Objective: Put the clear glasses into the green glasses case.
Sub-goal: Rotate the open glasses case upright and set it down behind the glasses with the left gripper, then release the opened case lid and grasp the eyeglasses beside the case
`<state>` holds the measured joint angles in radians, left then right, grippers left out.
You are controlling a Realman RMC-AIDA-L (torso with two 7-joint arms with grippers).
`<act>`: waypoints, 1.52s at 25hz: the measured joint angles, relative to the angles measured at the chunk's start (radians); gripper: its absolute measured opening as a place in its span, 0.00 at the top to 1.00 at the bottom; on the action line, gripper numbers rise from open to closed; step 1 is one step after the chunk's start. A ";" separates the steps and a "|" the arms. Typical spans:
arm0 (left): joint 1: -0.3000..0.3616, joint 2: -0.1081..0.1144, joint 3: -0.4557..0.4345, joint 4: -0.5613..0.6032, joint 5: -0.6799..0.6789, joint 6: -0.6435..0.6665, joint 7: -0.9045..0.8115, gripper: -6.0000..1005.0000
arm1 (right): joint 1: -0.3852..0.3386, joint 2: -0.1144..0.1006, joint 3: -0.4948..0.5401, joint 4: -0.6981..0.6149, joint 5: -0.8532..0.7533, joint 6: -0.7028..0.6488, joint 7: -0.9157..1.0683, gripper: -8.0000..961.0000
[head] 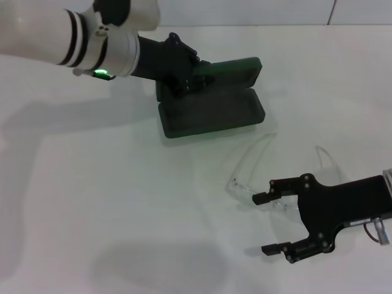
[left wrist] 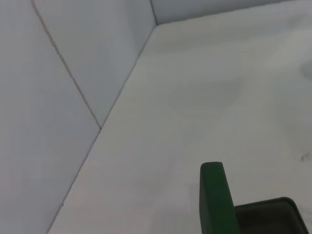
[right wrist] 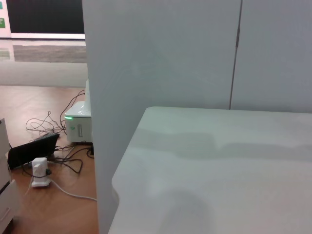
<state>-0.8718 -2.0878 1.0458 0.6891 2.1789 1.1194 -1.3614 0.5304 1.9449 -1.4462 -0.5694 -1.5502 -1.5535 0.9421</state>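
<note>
The clear glasses (head: 269, 168) are seen lying on the white table (head: 92, 202) at the near right, with the right gripper (head: 264, 223) spread open just beside the frame, presumably so they can be picked up (no contact can be made out). Farther back, the green glasses case (head: 211, 113) is propped open, its lid (head: 236, 70) pinched upright by the left gripper (head: 184, 76), apparently to keep the tray clear.
</note>
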 joint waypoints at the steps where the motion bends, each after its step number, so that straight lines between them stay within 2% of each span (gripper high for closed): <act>1: 0.000 0.000 0.006 -0.001 -0.001 -0.004 0.007 0.78 | -0.003 0.000 0.000 0.000 -0.001 0.001 -0.002 0.21; 16: 0.031 -0.001 0.134 -0.007 -0.050 -0.018 0.063 0.76 | -0.023 -0.006 0.001 0.000 0.000 0.003 -0.008 0.21; 23: 0.036 -0.003 0.147 -0.007 -0.093 -0.007 0.068 0.75 | -0.045 -0.011 0.001 -0.007 0.000 0.002 -0.008 0.21; 28: 0.054 -0.003 0.212 0.019 -0.095 -0.006 0.061 0.75 | -0.046 -0.012 0.001 -0.004 0.000 0.002 0.000 0.21; 33: 0.076 -0.004 0.223 0.055 -0.105 -0.011 0.060 0.74 | -0.049 -0.012 0.001 -0.002 0.002 0.001 0.001 0.21; 36: 0.114 -0.005 0.221 0.113 -0.153 -0.003 0.060 0.61 | -0.050 -0.012 0.001 0.000 0.006 0.001 0.003 0.21; 38: 0.168 -0.003 0.220 0.176 -0.247 0.022 0.071 0.53 | -0.054 -0.012 0.006 -0.009 0.006 0.001 0.013 0.21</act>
<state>-0.7036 -2.0913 1.2658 0.8650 1.9321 1.1418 -1.2903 0.4760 1.9328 -1.4402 -0.5782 -1.5438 -1.5530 0.9547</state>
